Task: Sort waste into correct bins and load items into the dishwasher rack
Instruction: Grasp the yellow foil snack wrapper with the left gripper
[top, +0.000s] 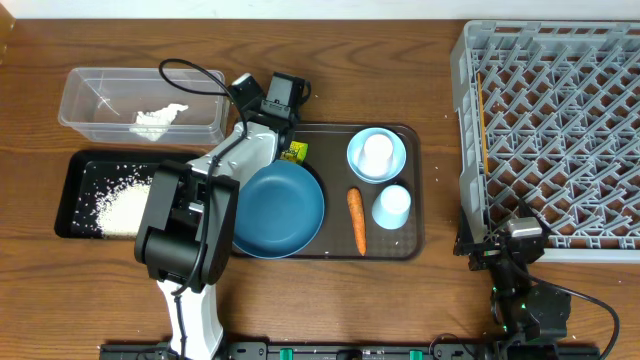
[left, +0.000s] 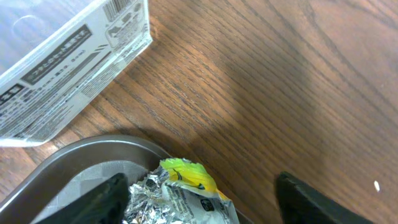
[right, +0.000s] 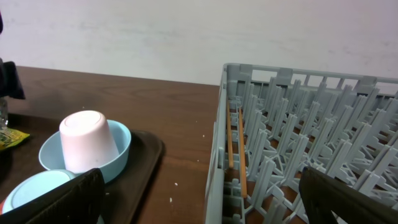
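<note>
Over the tray (left: 74, 151) corner, left fingers (left: 109, 196) straddle the wrapper (left: 186, 179), open, placed to pinch it for binning; right fingers (right: 56, 199) hang open beside the rack (right: 280, 118).

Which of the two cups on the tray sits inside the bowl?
The white cup, sitting in the pale-blue bowl; the pale-blue cup stands directly on the brown tray beside the carrot.
</note>
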